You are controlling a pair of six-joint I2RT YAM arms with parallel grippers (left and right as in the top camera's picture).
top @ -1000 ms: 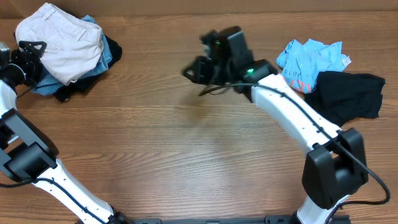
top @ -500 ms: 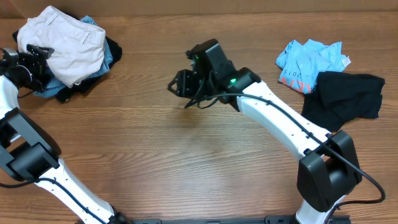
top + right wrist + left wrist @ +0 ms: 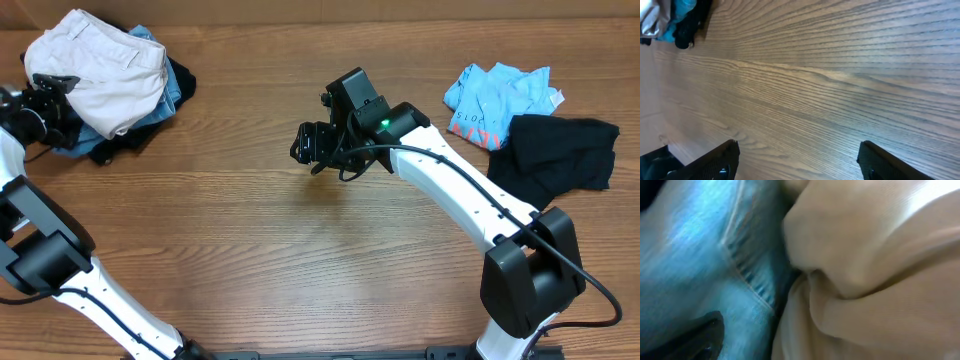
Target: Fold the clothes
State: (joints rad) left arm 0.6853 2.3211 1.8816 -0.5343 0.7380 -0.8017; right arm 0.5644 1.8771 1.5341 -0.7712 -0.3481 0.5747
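Note:
The clothes lie in two groups. At the back left is a pile with cream-beige trousers (image 3: pixel 100 68) on top of blue denim (image 3: pixel 172 88) and black pieces (image 3: pixel 112 148). My left gripper (image 3: pixel 62 98) is open, pressed against this pile's left side. The left wrist view is filled by denim (image 3: pixel 700 245) and cream cloth (image 3: pixel 875 270), with one dark fingertip (image 3: pixel 697 340) showing. At the back right lie a light-blue printed tee (image 3: pixel 495 92) and a black garment (image 3: pixel 558 150). My right gripper (image 3: pixel 310 145) (image 3: pixel 800 165) hangs open above bare table, holding nothing.
Wooden table (image 3: pixel 300 260) runs across the whole view, and its back edge meets a tan wall (image 3: pixel 320 8). The right arm (image 3: pixel 470 200) stretches diagonally from the front right toward the middle. The pile's corner (image 3: pixel 675 20) shows at the top left of the right wrist view.
My right gripper has gone from shut to open. It swung left, then back slightly right, over the table's middle. The left gripper stays at the pile, barely shifted.

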